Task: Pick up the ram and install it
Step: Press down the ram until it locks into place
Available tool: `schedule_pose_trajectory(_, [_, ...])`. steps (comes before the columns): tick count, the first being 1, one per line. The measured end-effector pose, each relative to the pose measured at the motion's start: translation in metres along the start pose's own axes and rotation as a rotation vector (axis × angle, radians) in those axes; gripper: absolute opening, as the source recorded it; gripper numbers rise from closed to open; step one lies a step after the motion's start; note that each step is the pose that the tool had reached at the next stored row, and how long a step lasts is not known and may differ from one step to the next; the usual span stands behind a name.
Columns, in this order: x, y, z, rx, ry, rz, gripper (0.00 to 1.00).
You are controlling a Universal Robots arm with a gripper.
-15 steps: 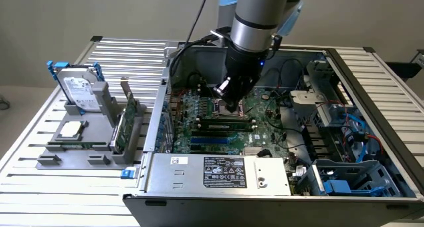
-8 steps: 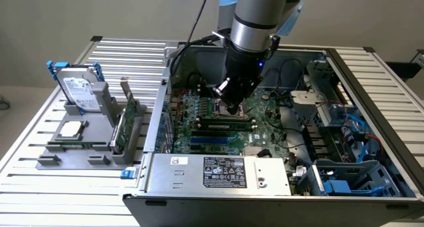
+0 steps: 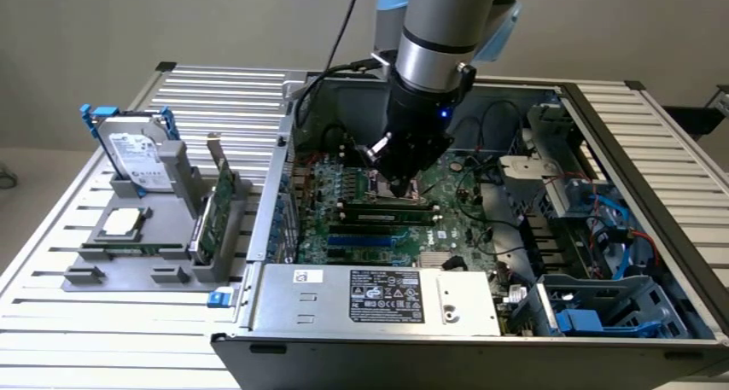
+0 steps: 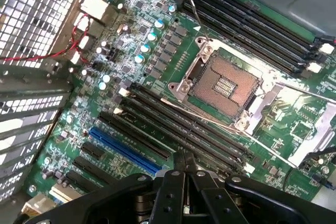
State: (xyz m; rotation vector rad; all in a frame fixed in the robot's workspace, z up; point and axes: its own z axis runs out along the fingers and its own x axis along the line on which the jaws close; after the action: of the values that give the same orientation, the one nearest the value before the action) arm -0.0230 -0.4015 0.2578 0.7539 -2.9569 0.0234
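- The gripper (image 3: 399, 178) is hovering over the motherboard (image 4: 147, 51), fingers pinched narrow — nothing between them.
- The ram (image 3: 393, 205) (seemingly already in a slot) is lying just at its 6 o'clock in the exterior view, long axis running 9-to-3.

A plain beige wall (image 3: 171, 23) rises behind the slatted metal table (image 3: 217, 87).

Exterior view high, angled down, distant; wrist view close; both share motherboard (image 3: 393, 215) (image 4: 157, 93)

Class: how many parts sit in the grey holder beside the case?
4: silver hard drive upright at back; green bracketed expansion card upright nearest the computer case; square silver processor chip flat before the drive; green ram stick between the clips before the chip. More may be hidden.
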Motion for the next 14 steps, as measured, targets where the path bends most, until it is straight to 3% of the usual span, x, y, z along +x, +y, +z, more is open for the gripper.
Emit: schedule_pose_trajectory(14, [-0.0005, 0.0000, 0.0046, -0.0169, -0.0040, 0.199, 0.11])
